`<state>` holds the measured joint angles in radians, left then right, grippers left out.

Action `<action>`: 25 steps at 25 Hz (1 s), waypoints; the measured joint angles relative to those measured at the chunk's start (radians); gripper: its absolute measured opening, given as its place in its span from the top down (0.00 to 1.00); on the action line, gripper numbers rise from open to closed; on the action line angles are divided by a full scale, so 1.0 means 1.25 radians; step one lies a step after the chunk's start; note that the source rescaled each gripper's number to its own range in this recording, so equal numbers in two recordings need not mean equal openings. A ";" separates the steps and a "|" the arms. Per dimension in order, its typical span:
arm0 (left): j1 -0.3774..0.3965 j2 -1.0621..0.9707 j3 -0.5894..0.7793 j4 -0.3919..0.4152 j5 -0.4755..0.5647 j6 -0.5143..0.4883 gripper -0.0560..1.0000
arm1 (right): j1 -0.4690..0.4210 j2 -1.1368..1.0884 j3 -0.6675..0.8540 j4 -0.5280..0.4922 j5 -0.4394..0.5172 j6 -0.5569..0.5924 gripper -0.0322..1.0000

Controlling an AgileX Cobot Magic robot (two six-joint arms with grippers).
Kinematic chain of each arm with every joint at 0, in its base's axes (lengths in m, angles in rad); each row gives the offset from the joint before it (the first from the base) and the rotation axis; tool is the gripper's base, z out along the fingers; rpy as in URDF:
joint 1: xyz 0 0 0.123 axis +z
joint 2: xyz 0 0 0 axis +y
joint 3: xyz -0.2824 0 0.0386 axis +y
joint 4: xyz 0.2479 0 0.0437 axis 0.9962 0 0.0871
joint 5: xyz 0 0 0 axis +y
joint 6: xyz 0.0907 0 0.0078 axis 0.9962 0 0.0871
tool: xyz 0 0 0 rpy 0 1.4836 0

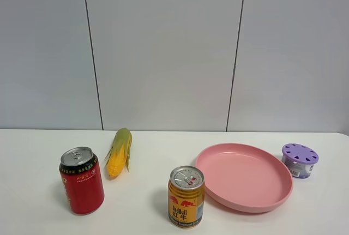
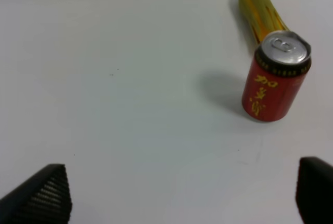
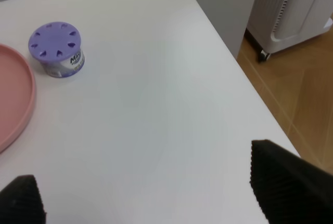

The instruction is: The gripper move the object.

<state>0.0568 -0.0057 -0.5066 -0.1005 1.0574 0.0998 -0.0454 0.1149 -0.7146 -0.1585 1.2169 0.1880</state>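
The object, a small squat container with a purple holed lid, stands on the white table at the far right, just right of the pink plate. It also shows in the right wrist view, upright and far ahead of my right gripper. That gripper is open and empty, with its black fingertips wide apart. My left gripper is open and empty over bare table, with the red can ahead of it. Neither gripper shows in the exterior high view.
A red can and an ear of corn sit at the left. A gold Red Bull can stands at the front middle, beside the plate. The table's right edge drops to a wood floor with a white appliance.
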 joint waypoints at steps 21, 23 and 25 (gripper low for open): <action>0.000 0.000 0.000 0.001 0.000 0.000 0.00 | -0.006 -0.094 0.170 0.069 -0.091 -0.101 0.70; 0.000 0.000 0.000 0.001 0.000 0.000 0.00 | -0.006 -0.094 0.184 0.077 -0.116 -0.104 0.70; 0.000 0.000 0.000 0.001 0.000 0.000 0.00 | -0.006 -0.094 0.185 0.078 -0.120 -0.104 0.70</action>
<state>0.0568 -0.0057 -0.5066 -0.0996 1.0574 0.0998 -0.0532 -0.0027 -0.4830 -0.0607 1.0674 0.0583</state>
